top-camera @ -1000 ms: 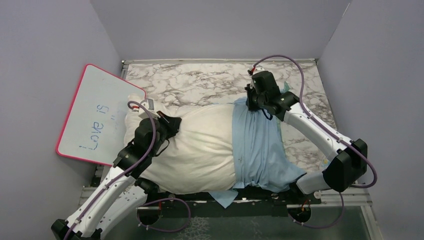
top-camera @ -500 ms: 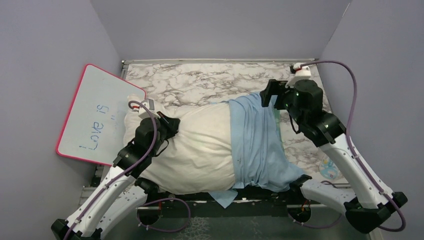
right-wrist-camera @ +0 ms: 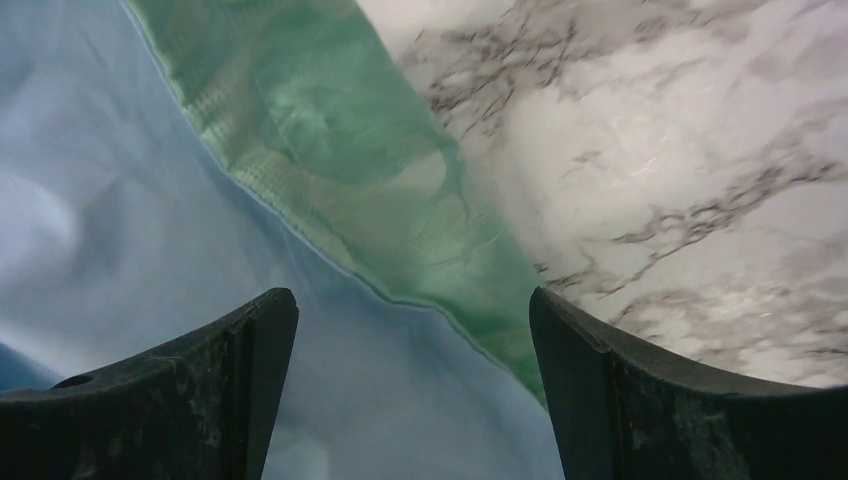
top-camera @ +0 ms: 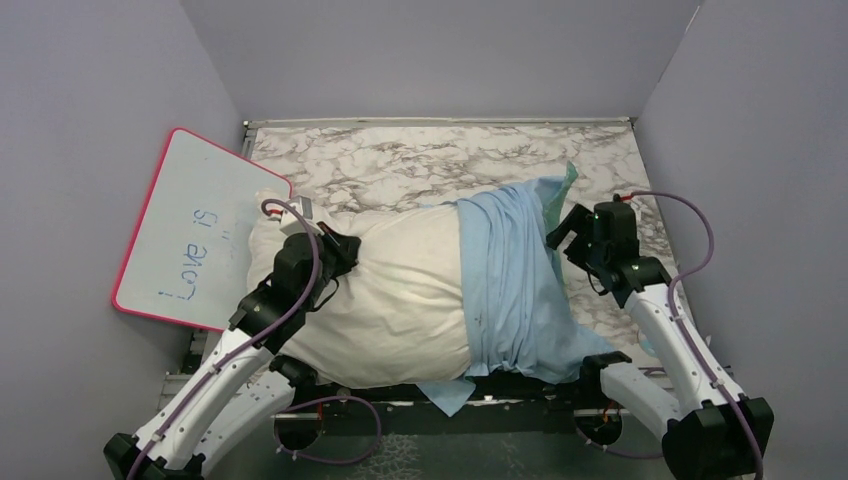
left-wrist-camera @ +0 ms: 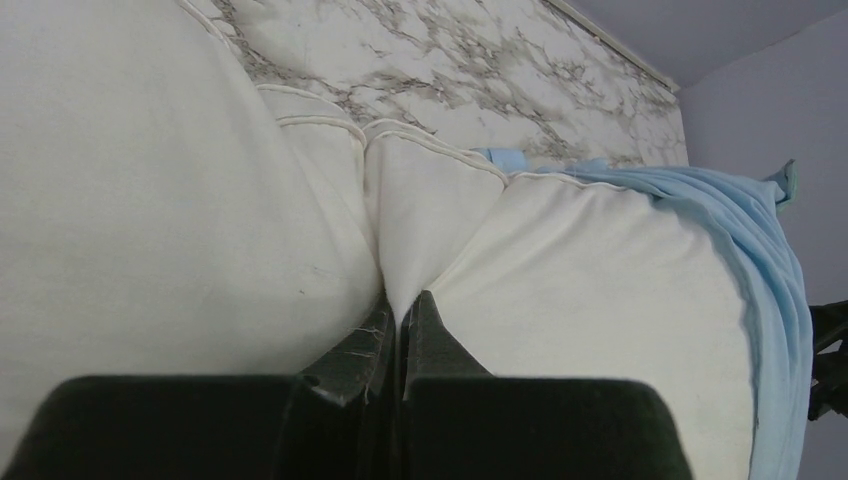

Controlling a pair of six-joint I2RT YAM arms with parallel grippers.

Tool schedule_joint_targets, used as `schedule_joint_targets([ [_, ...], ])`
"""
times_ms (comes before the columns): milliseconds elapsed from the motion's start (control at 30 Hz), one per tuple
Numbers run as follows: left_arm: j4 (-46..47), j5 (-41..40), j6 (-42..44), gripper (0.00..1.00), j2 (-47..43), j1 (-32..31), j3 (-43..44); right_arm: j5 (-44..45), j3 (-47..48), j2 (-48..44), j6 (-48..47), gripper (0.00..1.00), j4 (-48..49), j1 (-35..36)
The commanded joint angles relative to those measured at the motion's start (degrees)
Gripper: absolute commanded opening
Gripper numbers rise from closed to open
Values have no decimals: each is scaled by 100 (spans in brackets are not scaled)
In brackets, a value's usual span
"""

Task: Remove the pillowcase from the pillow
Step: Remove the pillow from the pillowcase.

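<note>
Release is the change: the right gripper (right-wrist-camera: pixel 410 330), pinching the far edge of the pillowcase (top-camera: pixel 510 290) a second ago, now hangs with jaws wide open beside its green hem, above the counter (top-camera: pixel 400 165). The left gripper (left-wrist-camera: pixel 400 315) keeps jaws closed on a fold of the pillow (top-camera: pixel 400 290). The pillowcase still wraps the right end of the pillow, so I think another pull is needed.

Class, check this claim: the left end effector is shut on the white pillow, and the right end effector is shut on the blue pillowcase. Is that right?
One part is wrong: the right end effector is open, holding nothing by the pillowcase, as the right wrist view shows. The left end effector is shut on the pillow.
</note>
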Motion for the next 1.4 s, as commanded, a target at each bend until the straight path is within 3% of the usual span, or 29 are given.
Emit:
schedule_joint_targets([
  [0,-843,-317,329,0,92,101,-98,-1157,-376,71,347,90,578,-61],
  [167,-730,-222,336,0,212,101,-98,-1356,-651,-88,233,90,472,-62],
  [367,-642,-150,297,0,255,101,-77,-737,-588,-50,7,89,125,-62],
  [567,-506,36,359,0,243,101,-20,-905,-620,-45,-160,84,115,-61],
  [600,-429,160,472,5,285,101,13,-948,-594,-43,-228,86,86,-58],
  [767,-597,701,1338,72,841,101,615,-954,-657,-440,-190,94,120,-60],
  [867,-778,856,1558,91,1047,101,984,-944,-783,-599,-283,95,215,-62],
  [1133,-1085,1832,1387,99,1131,92,1576,-701,-185,-84,94,95,-546,-61],
  [1367,-1300,2646,1081,99,762,96,1483,-886,-252,-313,-17,95,-407,-55],
])
